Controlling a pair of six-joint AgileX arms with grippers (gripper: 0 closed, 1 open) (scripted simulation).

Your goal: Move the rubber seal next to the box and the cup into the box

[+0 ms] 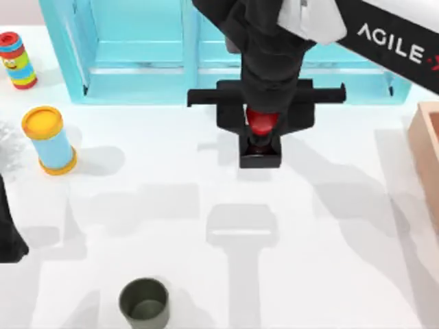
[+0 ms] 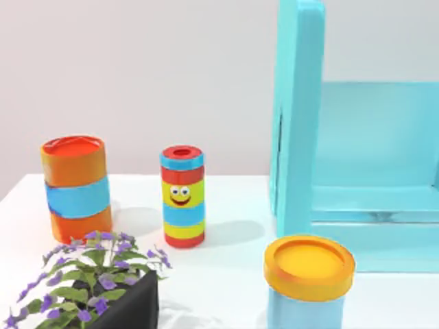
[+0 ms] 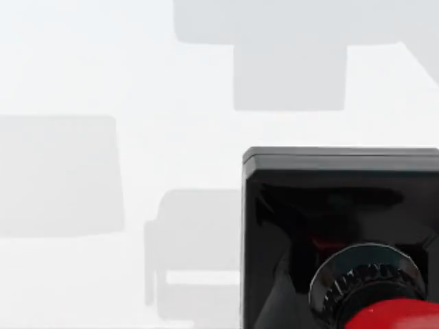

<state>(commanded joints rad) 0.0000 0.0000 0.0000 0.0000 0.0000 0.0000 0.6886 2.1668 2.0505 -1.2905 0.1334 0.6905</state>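
While my left arm sat parked at the desk's left edge, my right gripper (image 1: 260, 137) was clamped on the rubber seal (image 1: 260, 145) near the far edge, with the cup (image 1: 144, 302) at the near edge.

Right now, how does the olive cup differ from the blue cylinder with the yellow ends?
The cup is dark olive green all over; the blue cylinder is light blue with yellow ends. The cup is short and open at the top, while the cylinder is taller and capped. In the top view the cup sits at the near edge, the cylinder farther back on the left. Both stand upright on the table, untouched.
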